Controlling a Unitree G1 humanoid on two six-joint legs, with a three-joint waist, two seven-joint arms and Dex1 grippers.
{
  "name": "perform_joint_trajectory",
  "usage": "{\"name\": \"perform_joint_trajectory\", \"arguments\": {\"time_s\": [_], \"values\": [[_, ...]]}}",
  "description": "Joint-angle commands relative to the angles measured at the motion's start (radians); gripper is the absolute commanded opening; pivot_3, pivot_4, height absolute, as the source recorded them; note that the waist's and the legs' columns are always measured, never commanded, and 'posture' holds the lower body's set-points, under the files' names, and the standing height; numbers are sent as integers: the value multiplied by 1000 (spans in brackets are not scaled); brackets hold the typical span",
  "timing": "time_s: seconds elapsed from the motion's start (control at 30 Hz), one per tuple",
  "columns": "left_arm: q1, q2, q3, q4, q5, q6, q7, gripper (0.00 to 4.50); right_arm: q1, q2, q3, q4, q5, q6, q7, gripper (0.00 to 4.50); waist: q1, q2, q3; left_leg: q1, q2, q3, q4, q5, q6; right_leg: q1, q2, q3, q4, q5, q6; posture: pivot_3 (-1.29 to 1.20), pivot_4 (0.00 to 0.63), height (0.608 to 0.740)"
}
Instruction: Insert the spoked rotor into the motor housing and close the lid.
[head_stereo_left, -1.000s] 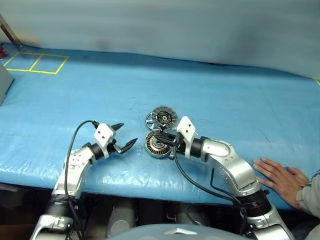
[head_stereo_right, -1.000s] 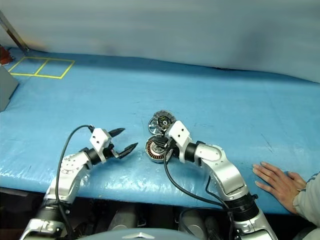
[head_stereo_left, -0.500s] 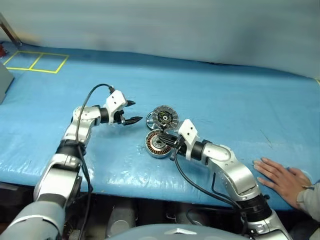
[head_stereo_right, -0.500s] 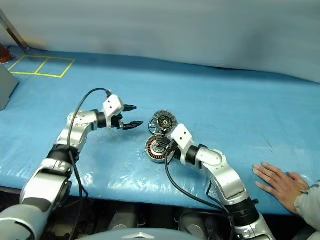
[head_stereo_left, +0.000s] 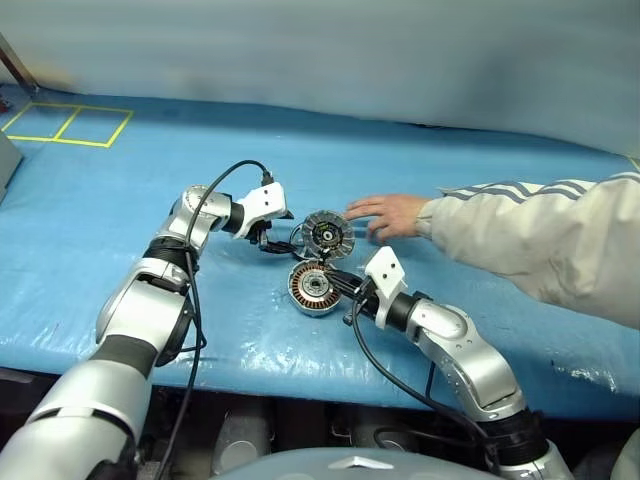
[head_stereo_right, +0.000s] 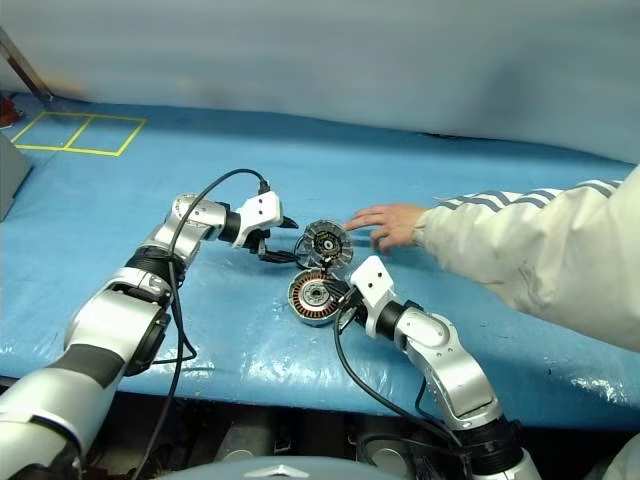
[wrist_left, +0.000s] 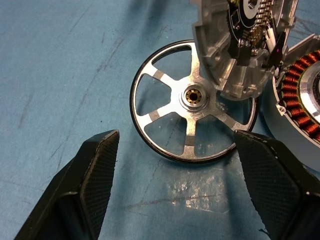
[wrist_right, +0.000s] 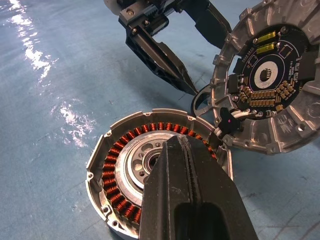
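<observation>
The spoked rotor (wrist_left: 192, 122) lay flat on the bench just ahead of the left pincer (wrist_left: 177, 185) — fingers spread wide, nothing held — partly under the raised lid (wrist_left: 240, 45).

Head pair overhead; wrists close, sharing motor housing (wrist_right: 155, 165).

The robot's left arm reaches forward and bends inward at the elbow, so its forearm runs toward the middle. Its wrist angles the left gripper (head_stereo_left: 277, 234) slightly downward and to the right. The two black fingers (wrist_left: 95, 165) stand wide apart, with nothing between them. The right arm stretches forward from the lower right, elbow low, forearm angled inward toward the left. The right gripper (wrist_right: 187, 165) points almost level, forward and to the left, with its two black fingers pressed flat together. The two grippers' tips sit near each other.
</observation>
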Motion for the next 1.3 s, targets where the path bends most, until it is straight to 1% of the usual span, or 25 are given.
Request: {"name": "perform_joint_trajectory", "arguments": {"time_s": [0.03, 0.4, 1.03, 1.17, 1.3], "values": [[-42, -15, 1, 21, 21, -30, 17, 3881, 5, 4, -24, -45, -1, -23, -15, 0, 0, 0, 0, 0, 0, 0, 0, 0, 0, 0, 0, 0, 0, 0, 0, 0, 150, 740], [-37, 5, 18, 47, 50, -54, 15, 3881, -2, 3, -24, -31, -10, -23, -17, 0, -1, 0, 0, -1, 0, -1, 1, 0, 0, 0, 0, 0, 1, 1, 1, 0, 150, 740], [4, 23, 50, 28, 25, -60, -5, 3881, -27, -5, -22, -11, -26, -16, -3, 0, 0, 0, 0, -1, 0, -1, 4, 0, 0, 1, 1, 0, 2, 1, 2, 0, 150, 740], [44, 38, 103, -6, -36, -73, -75, 3881, -24, -20, -33, -22, -26, -1, -3, 0, -2, 0, 0, 0, 0, -1, 4, 0, 0, 1, 1, 1, 3, 1, 2, 0, 150, 740], [115, 66, 129, -59, -78, -98, -132, 3881, -19, -41, -48, -33, -21, 8, 3, 0, -2, 0, 0, 0, 0, -1, 4, 0, 0, 1, 1, 1, 4, 1, 2, 0, 150, 740]]}}
